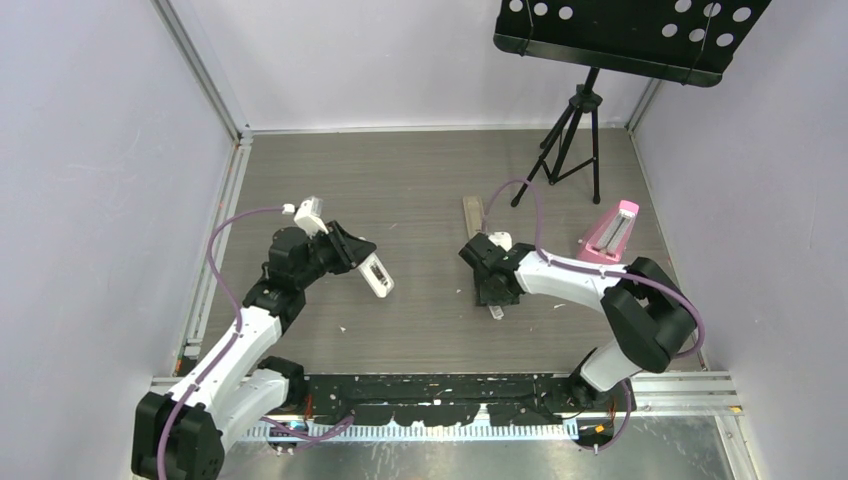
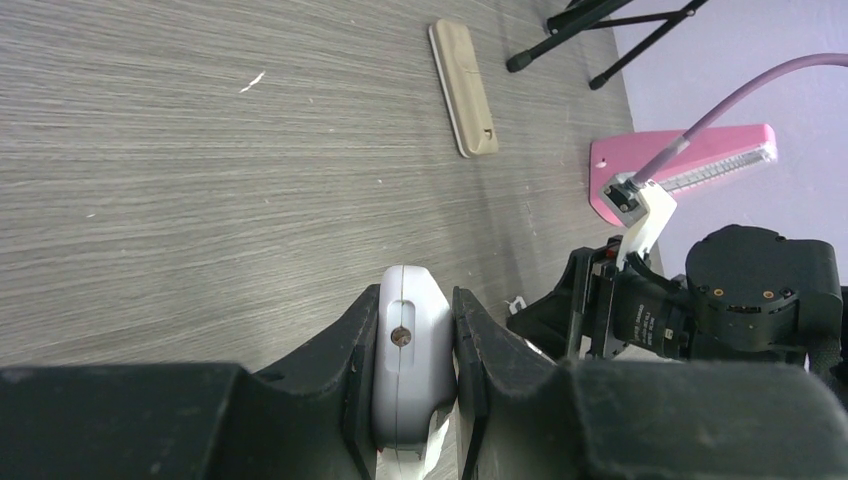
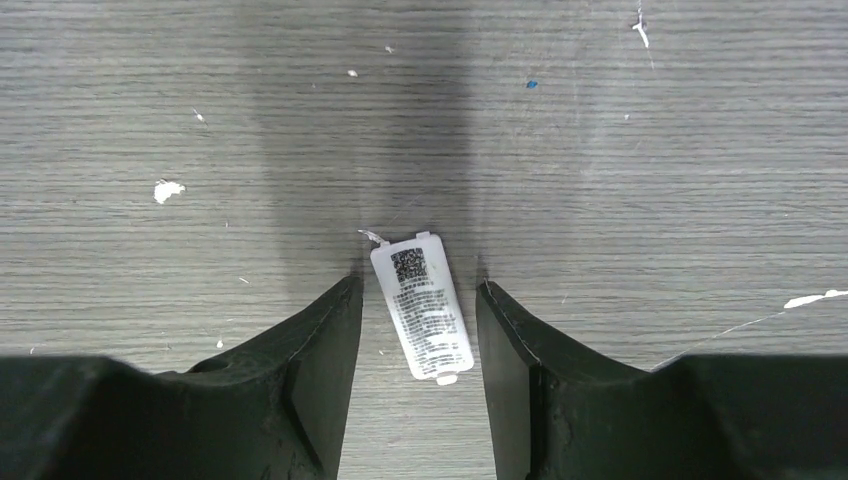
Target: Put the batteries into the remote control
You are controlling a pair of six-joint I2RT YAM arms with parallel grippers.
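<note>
My left gripper (image 1: 352, 258) is shut on the remote control (image 1: 377, 274), a slim white bar with a dark rectangular recess on its upper face, held above the table. In the left wrist view the remote's white end (image 2: 412, 350) is pinched between my left gripper's (image 2: 415, 300) jaws. My right gripper (image 1: 495, 288) is open and low over the table. Its jaws stand on either side of a small plain white bar with a dark printed label (image 3: 422, 310), not touching it. That bar also shows in the top view (image 1: 497, 312). Dark batteries are in view in the remote's recess.
A tan-beige flat bar (image 1: 473, 215) lies on the table behind my right gripper; it also shows in the left wrist view (image 2: 463, 88). A pink wedge-shaped object (image 1: 610, 232) sits at the right. A black tripod music stand (image 1: 575, 130) stands at the back right.
</note>
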